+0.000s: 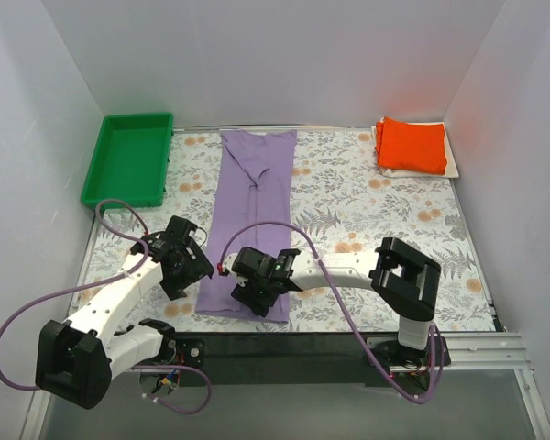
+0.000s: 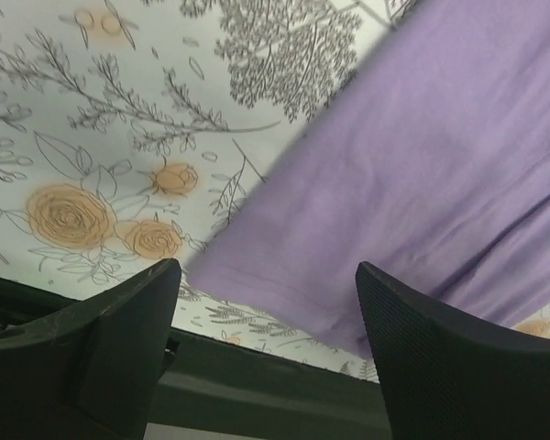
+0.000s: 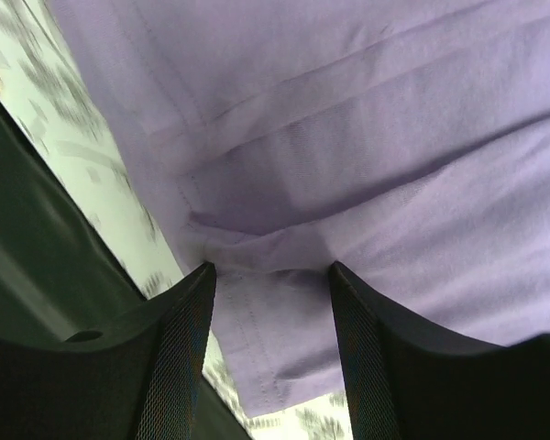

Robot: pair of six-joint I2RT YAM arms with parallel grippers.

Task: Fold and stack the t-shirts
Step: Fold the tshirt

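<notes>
lavender t-shirt (image 1: 255, 197) near hem under right pincer (image 3: 270, 275), half spread, left pincer (image 2: 268, 280) spread over its corner

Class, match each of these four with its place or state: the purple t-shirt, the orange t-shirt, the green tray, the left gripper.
Things: 1 purple t-shirt; 2 orange t-shirt; 3 green tray; 4 left gripper.
Places: A far right corner; B far left corner; C open, over a near hem corner; D laid long down the middle.
Pairs: 1-D; 2-A; 3-B; 4-C.

Orange shirt (image 1: 412, 145) hides most of the whitish shirt (image 1: 452, 163) beneath
</notes>
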